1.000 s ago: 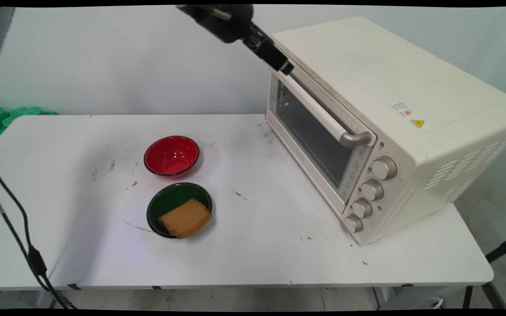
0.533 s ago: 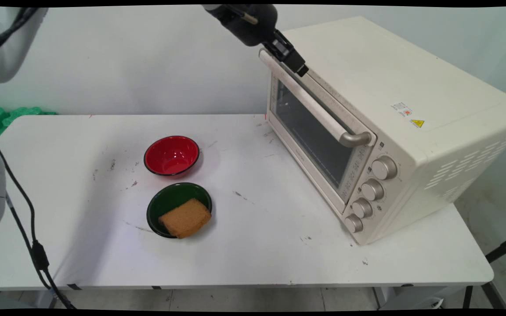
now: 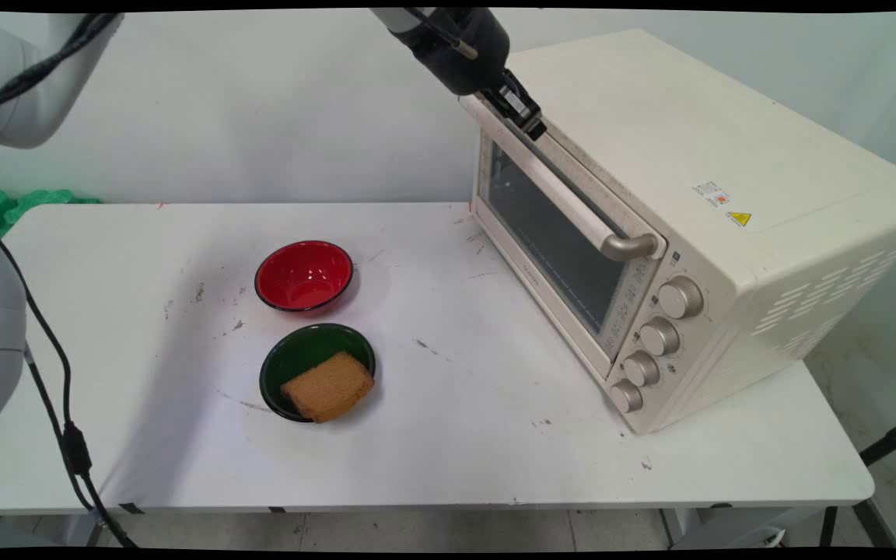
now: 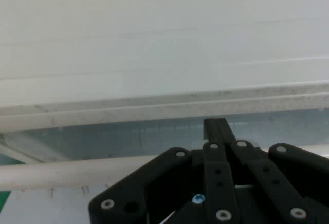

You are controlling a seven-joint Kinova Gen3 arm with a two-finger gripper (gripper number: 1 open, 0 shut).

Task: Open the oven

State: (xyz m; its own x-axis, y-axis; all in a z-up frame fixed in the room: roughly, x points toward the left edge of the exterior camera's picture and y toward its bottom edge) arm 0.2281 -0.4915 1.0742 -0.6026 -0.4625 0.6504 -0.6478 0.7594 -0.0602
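main view: the black gripper (image 3: 524,118) sits at the top of the toaster oven (image 3: 697,225), just behind the far end of the cream door handle (image 3: 549,187) and at the door's upper edge; the door looks shut. judged from this pose, the step in hand is a placing of the fingers at the handle; a pull on the door would call for the fingers to be set around or behind the bar first. on the white table (image 3: 448,459), near its middle, a red bowl (image 3: 304,275) stands empty and, just beside it toward the near edge, a green bowl (image 3: 316,372) holds a slice of bread (image 3: 329,386). the oven takes the table's right end. a small label and a yellow warning triangle (image 3: 738,218) lie on its top; the wording is too small to read.

hand view: the two fingers (image 4: 217,129) lie pressed together, gripping nothing, tips above the handle bar (image 4: 61,172) and before the door glass. no writing shows.
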